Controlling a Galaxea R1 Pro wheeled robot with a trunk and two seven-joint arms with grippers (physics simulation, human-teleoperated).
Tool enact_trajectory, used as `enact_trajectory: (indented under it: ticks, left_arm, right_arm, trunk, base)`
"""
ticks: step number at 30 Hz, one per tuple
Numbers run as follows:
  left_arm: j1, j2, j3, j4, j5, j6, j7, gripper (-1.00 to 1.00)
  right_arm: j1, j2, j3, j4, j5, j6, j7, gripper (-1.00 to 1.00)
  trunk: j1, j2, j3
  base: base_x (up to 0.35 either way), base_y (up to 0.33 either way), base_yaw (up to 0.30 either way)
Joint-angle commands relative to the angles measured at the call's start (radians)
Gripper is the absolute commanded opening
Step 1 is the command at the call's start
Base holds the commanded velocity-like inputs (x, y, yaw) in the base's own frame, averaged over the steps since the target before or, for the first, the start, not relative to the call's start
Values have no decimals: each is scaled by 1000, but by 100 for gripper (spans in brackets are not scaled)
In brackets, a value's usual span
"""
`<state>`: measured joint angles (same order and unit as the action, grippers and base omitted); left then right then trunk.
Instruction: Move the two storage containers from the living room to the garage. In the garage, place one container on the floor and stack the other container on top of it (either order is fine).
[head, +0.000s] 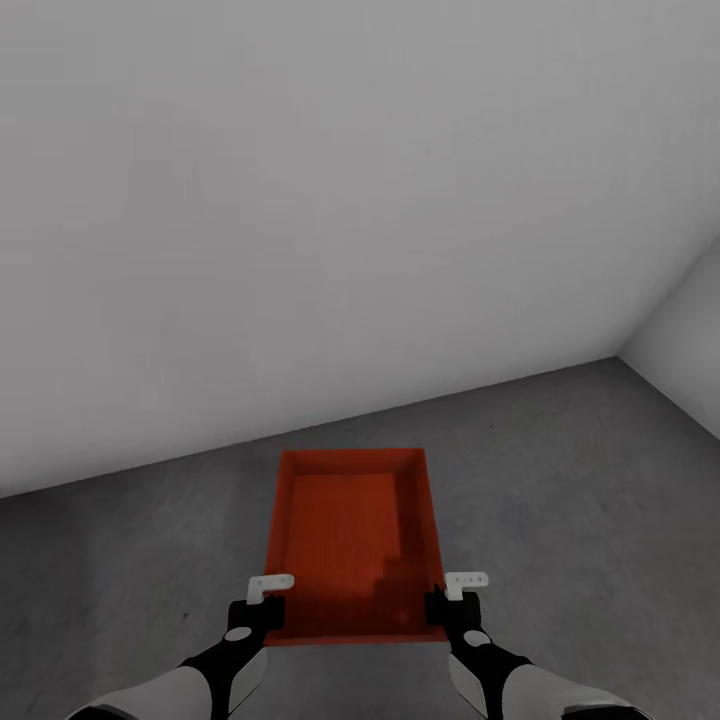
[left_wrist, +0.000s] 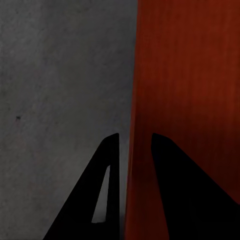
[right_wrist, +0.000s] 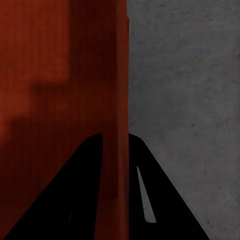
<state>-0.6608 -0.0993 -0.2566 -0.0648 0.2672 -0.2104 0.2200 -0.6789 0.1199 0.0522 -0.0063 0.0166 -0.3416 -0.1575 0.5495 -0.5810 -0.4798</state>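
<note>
One orange-red storage container (head: 345, 530) sits open side up in front of me, over the dark grey concrete floor (head: 560, 480) of the garage. My left gripper (head: 268, 602) straddles its left wall near the close corner, and my right gripper (head: 450, 600) straddles its right wall. In the left wrist view the left gripper (left_wrist: 135, 137) has one finger on each side of the thin wall of the container (left_wrist: 190, 100). The right gripper (right_wrist: 115, 136) pinches the container wall (right_wrist: 60, 75) the same way. I cannot tell whether the container rests on the floor or hangs just above it.
A bare grey wall (head: 330, 220) rises just beyond the container. A second wall (head: 690, 340) meets it at a corner on the right. Concrete floor spreads to both sides of the container.
</note>
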Motion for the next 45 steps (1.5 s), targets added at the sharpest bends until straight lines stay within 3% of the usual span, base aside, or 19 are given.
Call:
enact_trajectory:
  ticks: [1,5,45]
  left_arm:
    - [-1,0,2,-1,3,-27,16,-100]
    - [0,-1,2,0,1,-27,16,-100]
    - [-1,1,2,-1,1,-27,15,-100]
  right_arm:
    - [-1,27,-48,5,-36,-8,-10,-100]
    - [-1,27,-48,5,-36,-7,-10,-100]
    - [-1,27,-48,5,-36,-7,-10,-100]
  trunk:
    - [0,-1,-1]
    - [0,-1,-1]
    - [154,-281,-126]
  base:
    - [0,0,0]
    - [0,0,0]
    - [0,0,0]
